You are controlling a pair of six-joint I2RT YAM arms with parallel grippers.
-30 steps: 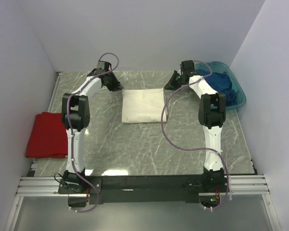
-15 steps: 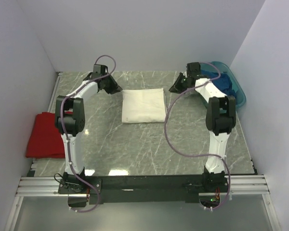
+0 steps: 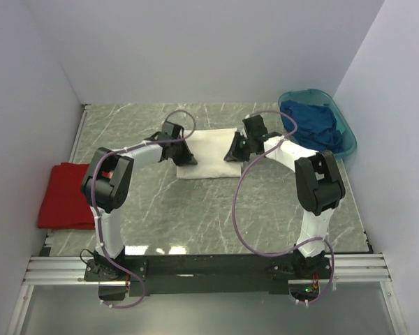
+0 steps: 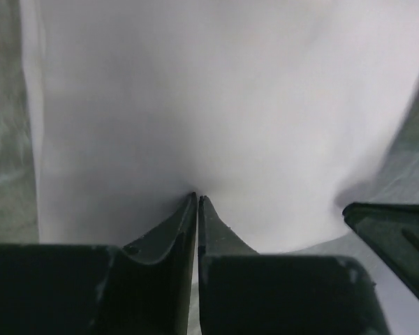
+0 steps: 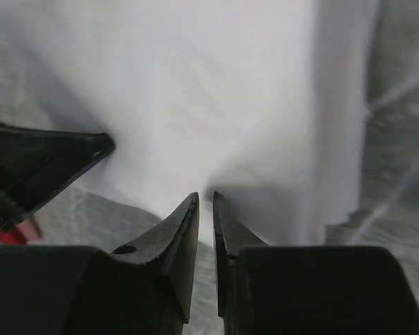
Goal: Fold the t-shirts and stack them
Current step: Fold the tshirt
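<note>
At mid-table lies the folded white shirt (image 3: pixel 209 150). Both arms, lately at its far corners, now reach its near half: left claw (image 4: pixel 197 197) pinches cloth; right claw (image 5: pixel 204 195) stands barely parted, its grip unclear. Another fold probably follows.

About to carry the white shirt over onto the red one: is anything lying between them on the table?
No loose thing shows between the cream-white t-shirt and the red t-shirt; only the left arm's own elbow hangs over that stretch of table. The basin and blue t-shirt sit off right.
</note>
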